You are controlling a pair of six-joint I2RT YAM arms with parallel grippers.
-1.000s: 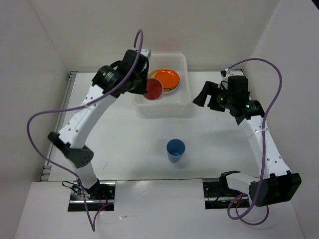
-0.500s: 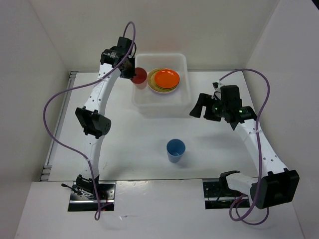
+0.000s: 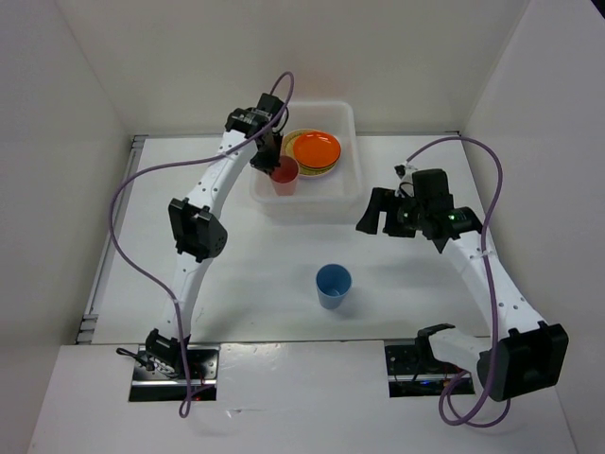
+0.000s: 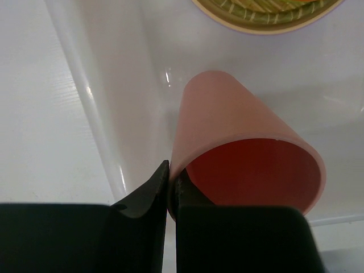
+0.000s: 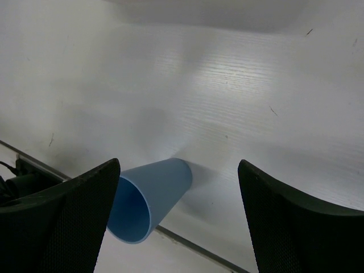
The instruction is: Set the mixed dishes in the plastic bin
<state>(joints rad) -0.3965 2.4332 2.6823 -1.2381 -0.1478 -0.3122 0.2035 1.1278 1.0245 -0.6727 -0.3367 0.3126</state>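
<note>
The left gripper (image 3: 272, 163) has swung the pink-red cup (image 3: 284, 175) from the far left rim of the plastic bin (image 3: 352, 194) inward, over the bin's left side. Its fingers (image 4: 153, 190) pinch the cup's rim, and the cup is upright just inside the bin's left wall. The orange plate (image 3: 317, 148) lies on a yellow lattice plate (image 4: 267, 12) at the bin's back. The blue cup (image 3: 333, 284) stands on the table (image 3: 246, 274) in front of the bin. The right gripper (image 3: 376, 214), jaws spread and empty, hovers just right of the bin's near right corner.
</note>
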